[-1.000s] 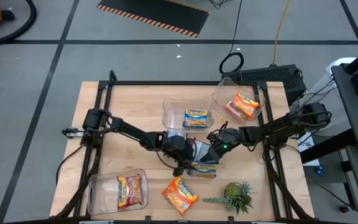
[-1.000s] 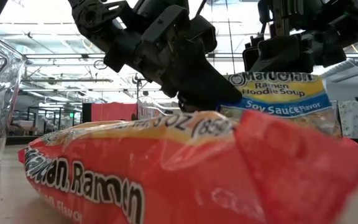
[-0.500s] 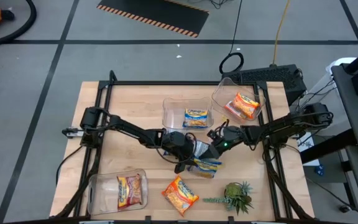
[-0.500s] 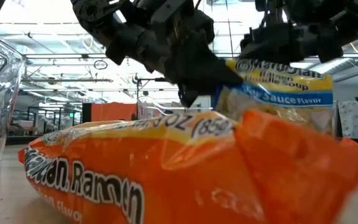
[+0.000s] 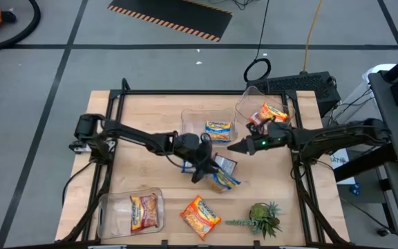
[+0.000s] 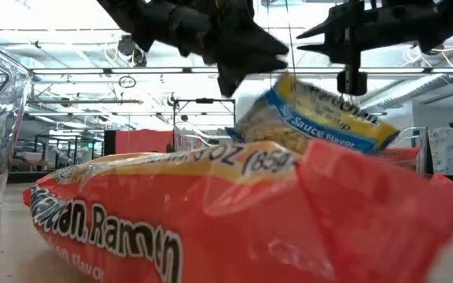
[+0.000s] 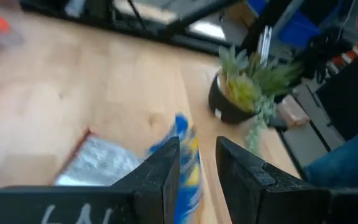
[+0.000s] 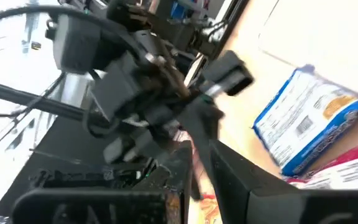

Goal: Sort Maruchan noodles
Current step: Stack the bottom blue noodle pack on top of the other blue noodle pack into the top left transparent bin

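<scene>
Maruchan noodles are spread over the wooden table [image 5: 137, 111] in several places, and the one below the left gripper now is the blue-and-yellow packet [image 5: 221, 174] near the table's middle. A second ago both grippers met at this packet; since then the right gripper [image 5: 235, 146] has let go and drawn back to the right, towards the far right bin [image 5: 249, 97], with its fingers only a little apart and nothing between them. The left gripper [image 5: 203, 168] has now let go of the packet too, and has moved slightly farther from the table's near edge. Neither gripper holds the packet, so an arm must probably pick it up and bring it to the middle bin [image 5: 187, 123], where another blue-and-yellow packet [image 5: 218, 130] already lies.

In the low view the loose packet [image 6: 314, 118] is tilted, its left end high below the left gripper's empty fingers and its right end drooping. From above, its long axis runs from the gripper towards the near right. The orange packet [image 5: 200, 214] at the near edge waits unsorted.
</scene>
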You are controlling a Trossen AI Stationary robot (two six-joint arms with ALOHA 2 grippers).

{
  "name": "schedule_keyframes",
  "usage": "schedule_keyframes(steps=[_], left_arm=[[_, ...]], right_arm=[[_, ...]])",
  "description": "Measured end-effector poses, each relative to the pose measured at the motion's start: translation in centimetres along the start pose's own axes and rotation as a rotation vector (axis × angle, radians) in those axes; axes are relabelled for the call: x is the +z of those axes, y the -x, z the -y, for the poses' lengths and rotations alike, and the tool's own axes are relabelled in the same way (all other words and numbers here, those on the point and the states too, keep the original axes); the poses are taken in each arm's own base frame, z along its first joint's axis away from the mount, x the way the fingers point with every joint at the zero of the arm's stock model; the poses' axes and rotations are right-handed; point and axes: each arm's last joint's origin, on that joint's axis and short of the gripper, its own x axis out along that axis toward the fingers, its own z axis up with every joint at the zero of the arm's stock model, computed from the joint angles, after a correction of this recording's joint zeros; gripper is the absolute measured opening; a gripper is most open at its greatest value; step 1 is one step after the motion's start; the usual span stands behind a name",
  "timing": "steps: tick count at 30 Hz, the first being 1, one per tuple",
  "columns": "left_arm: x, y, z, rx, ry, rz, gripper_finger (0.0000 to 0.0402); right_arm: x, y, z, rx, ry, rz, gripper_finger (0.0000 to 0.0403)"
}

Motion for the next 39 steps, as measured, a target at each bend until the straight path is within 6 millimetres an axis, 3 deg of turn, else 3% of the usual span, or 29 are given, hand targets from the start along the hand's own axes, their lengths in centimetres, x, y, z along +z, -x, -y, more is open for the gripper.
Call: schedule_keyframes(steps=[8,16,19,28,33,39], left_arm=[[3.5,4.1,-0.2,0.025,0.009,0.111,0.0108],[4.9,7.7,-0.5,0.072,0.023,0.093,0.0108],[5.0,8.2,-1.0,0.089,0.023,0.095,0.0108],[3.6,8.2,-1.9,0.108,0.095,-0.048,0.0108],[3.2,8.3,-2.0,0.116,0.107,-0.088,0.0108],[3.1,8.3,-2.0,0.118,0.132,-0.090,0.0108]], right_arm=[[0.4,2.9,-0.7,-0.056,0.070,0.102,0.0052],[0.5,4.4,-0.7,-0.128,0.129,0.190,0.0052],[0.5,4.4,-0.6,-0.145,0.141,0.186,0.0052],[-0.7,3.6,0.1,-0.166,0.033,0.021,0.0052],[-2.2,2.2,1.3,-0.234,-0.040,-0.173,0.0056],[-4.0,-0.3,3.0,-0.282,-0.080,-0.405,0.0111]])
